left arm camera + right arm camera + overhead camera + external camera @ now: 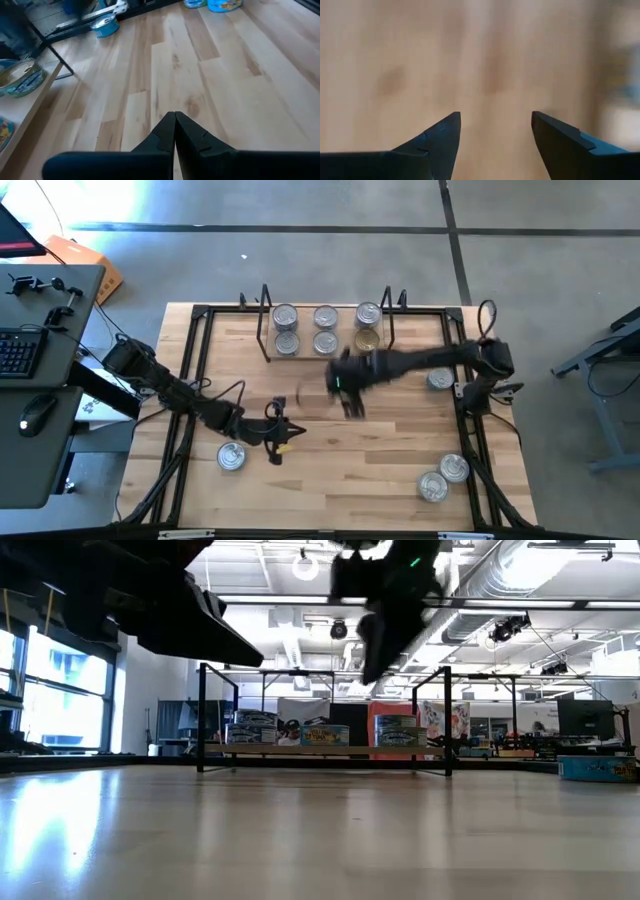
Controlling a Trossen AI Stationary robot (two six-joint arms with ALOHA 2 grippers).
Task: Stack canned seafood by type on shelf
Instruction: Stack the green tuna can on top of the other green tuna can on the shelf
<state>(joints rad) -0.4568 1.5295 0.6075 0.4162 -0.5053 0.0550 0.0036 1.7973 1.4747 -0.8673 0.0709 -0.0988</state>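
Shelf (325,358) at the table's far edge, holding six tins (325,317) in two rows. Right gripper (350,402): just in front of the shelf, jaws spread, empty. Left gripper (283,432): farther from the shelf, clenched, empty, one loose tin (231,456) beside it.

Our left arm reaches in from the table's left edge, its forearm running low toward the near middle. Our left gripper (276,432) sits there, fingers (175,131) pressed together with nothing between them. Our right arm stretches leftward from the right side, held above the table. Our right gripper (348,402) hangs mid-table, its fingers (445,135) spread apart and empty.
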